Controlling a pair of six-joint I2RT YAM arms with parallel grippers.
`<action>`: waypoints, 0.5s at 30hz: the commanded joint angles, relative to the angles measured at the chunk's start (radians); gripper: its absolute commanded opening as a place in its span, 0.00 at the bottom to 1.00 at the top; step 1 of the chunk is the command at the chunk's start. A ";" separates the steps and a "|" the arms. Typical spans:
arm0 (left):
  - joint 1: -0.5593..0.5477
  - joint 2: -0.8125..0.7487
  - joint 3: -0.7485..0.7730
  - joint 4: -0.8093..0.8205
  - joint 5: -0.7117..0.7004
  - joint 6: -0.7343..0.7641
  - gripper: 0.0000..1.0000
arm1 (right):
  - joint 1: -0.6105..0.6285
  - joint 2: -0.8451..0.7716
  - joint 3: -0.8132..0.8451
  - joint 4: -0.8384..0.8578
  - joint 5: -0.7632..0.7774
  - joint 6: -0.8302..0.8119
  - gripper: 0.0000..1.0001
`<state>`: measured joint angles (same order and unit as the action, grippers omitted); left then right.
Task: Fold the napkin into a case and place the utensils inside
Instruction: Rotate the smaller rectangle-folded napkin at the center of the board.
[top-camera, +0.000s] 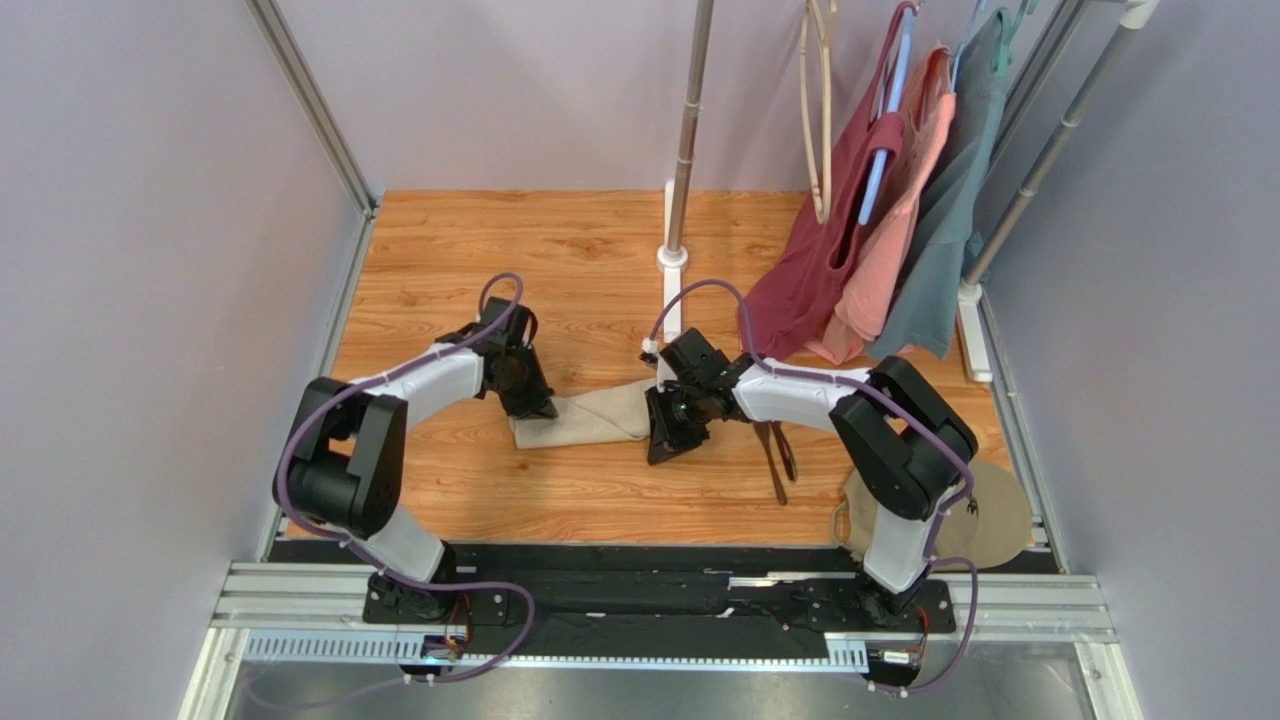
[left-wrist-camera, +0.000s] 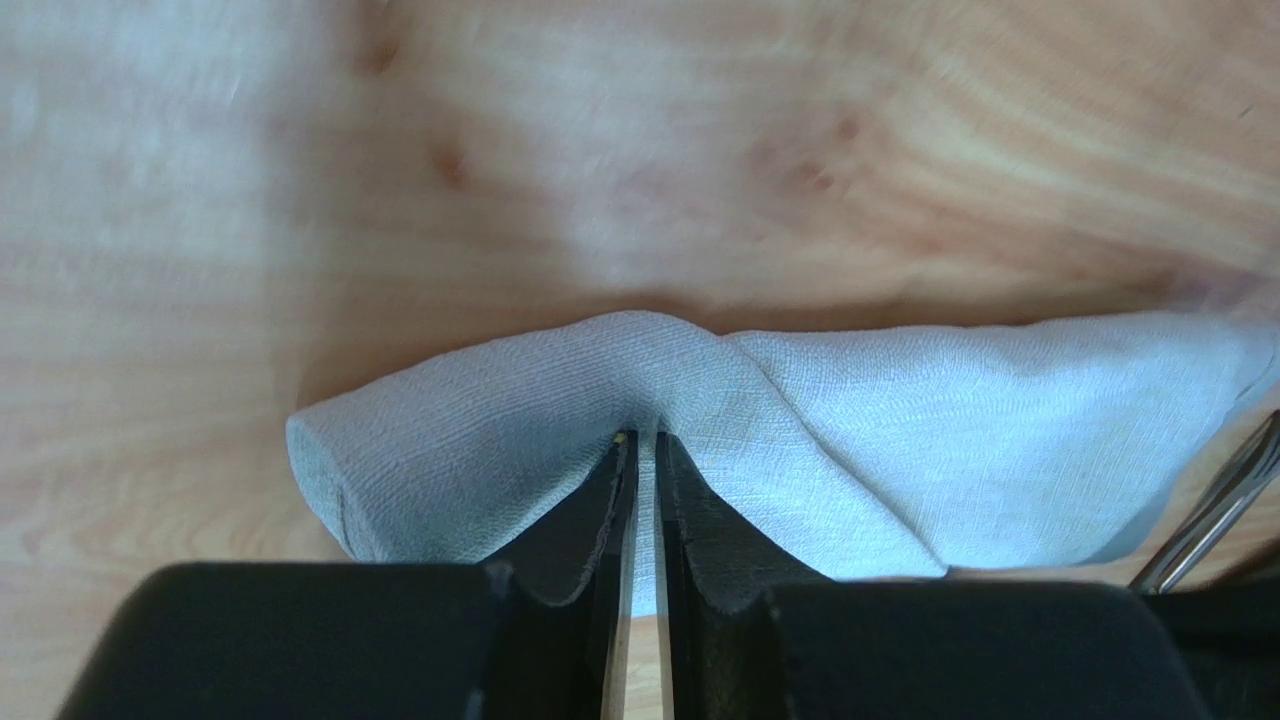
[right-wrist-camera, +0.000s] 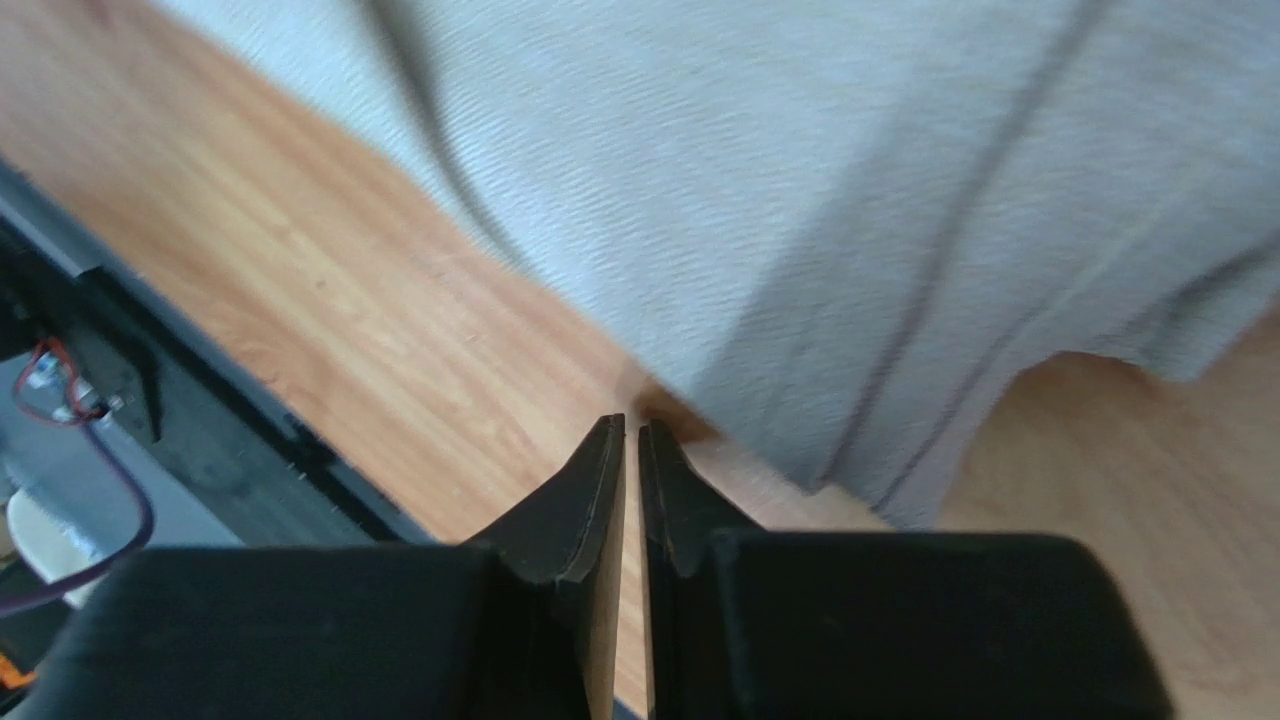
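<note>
- The table (top-camera: 451, 270) carried everything. The napkin (top-camera: 583, 422), folded to a narrow oblong, lay near its middle.
- The left gripper (left-wrist-camera: 642, 438) sat at the napkin's left end. Its jaws were almost together, pinching a raised ridge of the cloth between them.
- The right gripper (right-wrist-camera: 631, 425) was at the napkin's right end, jaws drawn in to a thin slit. Nothing showed in that slit, and the tips hung over bare wood just beside the cloth's edge.
- The utensils (top-camera: 777, 458) lay to the right of the napkin, apart from it and not yet inside.
- Likely trouble: with only one end pinched, a pull from the left gripper could drag the napkin or undo the fold. With the right gripper holding nothing, the mouth might stay flat, so a utensil could shove the cloth instead of entering.
</note>
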<state>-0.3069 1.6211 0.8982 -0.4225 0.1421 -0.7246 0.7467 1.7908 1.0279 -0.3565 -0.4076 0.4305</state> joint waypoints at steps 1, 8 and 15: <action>-0.004 -0.146 -0.100 -0.027 -0.024 -0.087 0.13 | -0.006 0.051 0.041 0.074 0.128 -0.007 0.11; -0.037 -0.314 -0.324 0.094 0.034 -0.217 0.13 | -0.043 0.203 0.254 0.041 0.171 -0.067 0.10; -0.064 -0.441 -0.375 0.085 0.022 -0.237 0.15 | -0.061 0.314 0.484 -0.041 0.122 -0.087 0.11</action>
<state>-0.3626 1.2469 0.5331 -0.3447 0.1589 -0.9348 0.6956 2.0701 1.4075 -0.3546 -0.2958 0.3843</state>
